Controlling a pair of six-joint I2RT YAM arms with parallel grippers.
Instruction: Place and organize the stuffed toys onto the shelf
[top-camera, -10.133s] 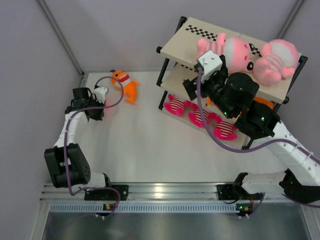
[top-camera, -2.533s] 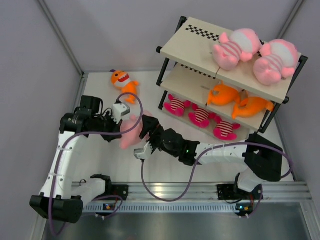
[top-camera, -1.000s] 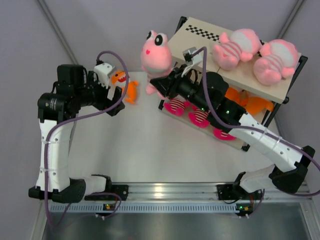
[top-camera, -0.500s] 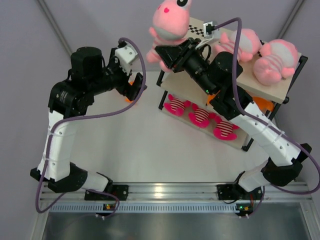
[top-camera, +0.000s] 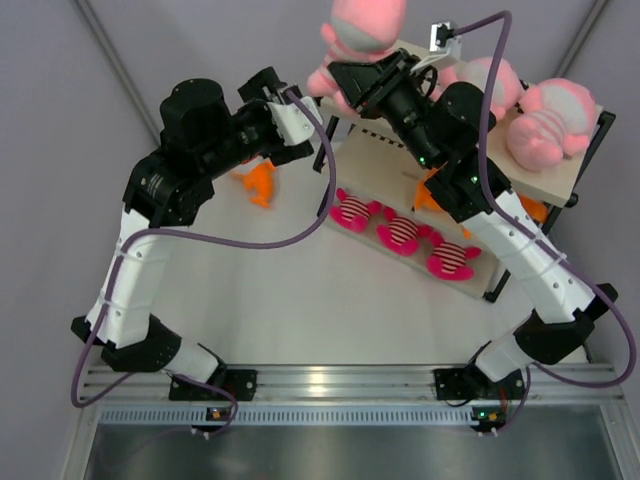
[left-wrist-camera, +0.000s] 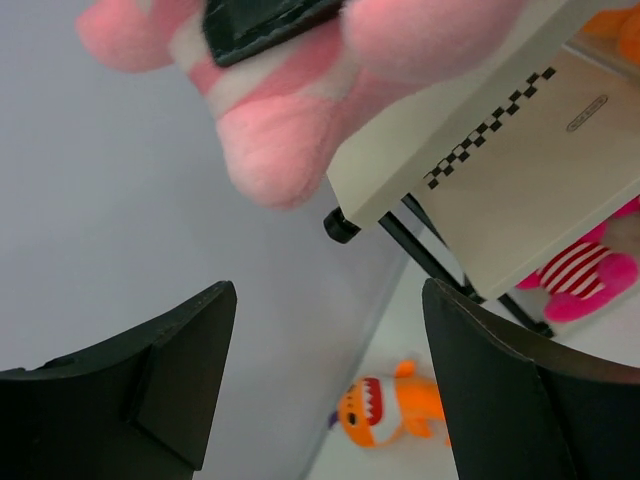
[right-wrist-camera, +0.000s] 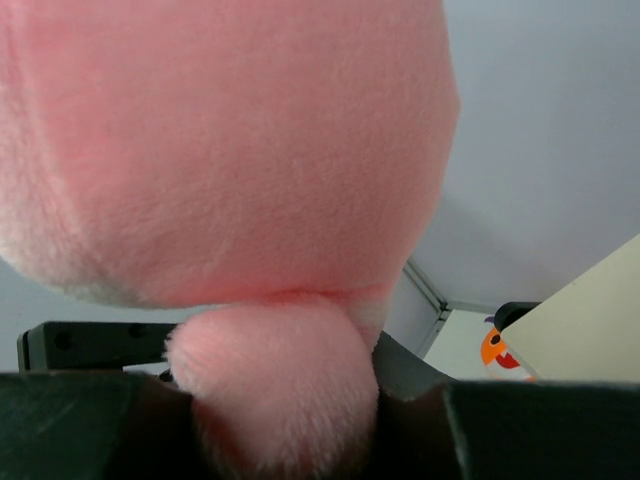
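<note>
A large pale-pink striped plush animal (top-camera: 362, 25) is held aloft at the 12 o'clock edge of the overhead view. It is clamped by its lower body in the right gripper (top-camera: 345, 75), whose fingers are closed on the fabric. The toy's long axis is seen running roughly from 6 to 12 o'clock, with its upper end cut off by the frame. It is poised over the 10 o'clock corner of the three-tier black-framed shelf with beige boards (top-camera: 560, 172), apart from the top board. The bare stretch of that board lies toward 4 o'clock from the toy, just short of the two matching pink plushes (top-camera: 550, 120) laid there. The set-down is judged to turn on that offset: a carry toward 4 o'clock, then down.

The left gripper (left-wrist-camera: 328, 330) is shown with jaws apart and nothing between them, near the raised toy at its 8 o'clock. One orange fish plush (top-camera: 258, 182) is seen on the white table (top-camera: 280, 300), at 7 o'clock from the left gripper, the nearer arm. Three small magenta striped toys (top-camera: 400, 235) are lined up on the bottom board.
</note>
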